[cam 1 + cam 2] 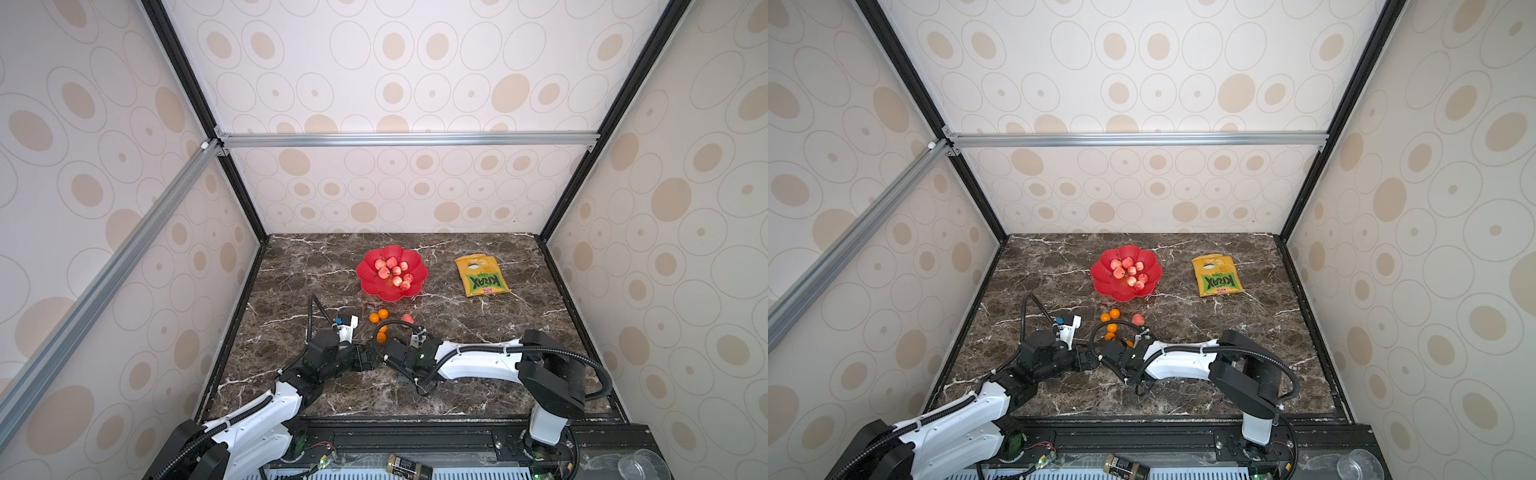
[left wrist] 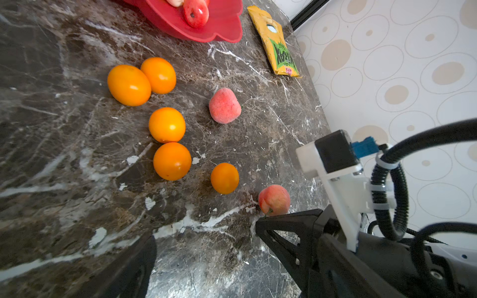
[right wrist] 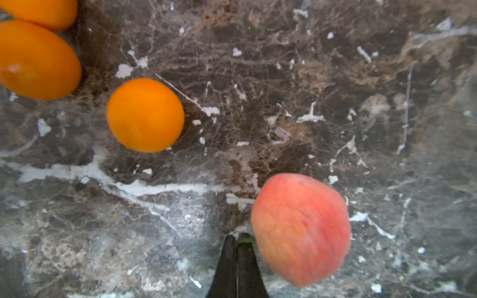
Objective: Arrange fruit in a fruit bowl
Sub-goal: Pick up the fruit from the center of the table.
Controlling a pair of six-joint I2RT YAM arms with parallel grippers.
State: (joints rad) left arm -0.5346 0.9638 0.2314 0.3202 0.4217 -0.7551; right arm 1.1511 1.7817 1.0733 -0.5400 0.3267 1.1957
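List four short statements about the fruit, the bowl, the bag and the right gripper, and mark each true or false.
1. The fruit bowl holds several pink-red fruits. True.
2. The snack bag lies in the fruit bowl. False: it lies on the table, apart from it.
3. The left wrist view shows five orange fruits on the table. True.
4. The right gripper is wide open. False: it is shut, beside a pink-red fruit on the table.
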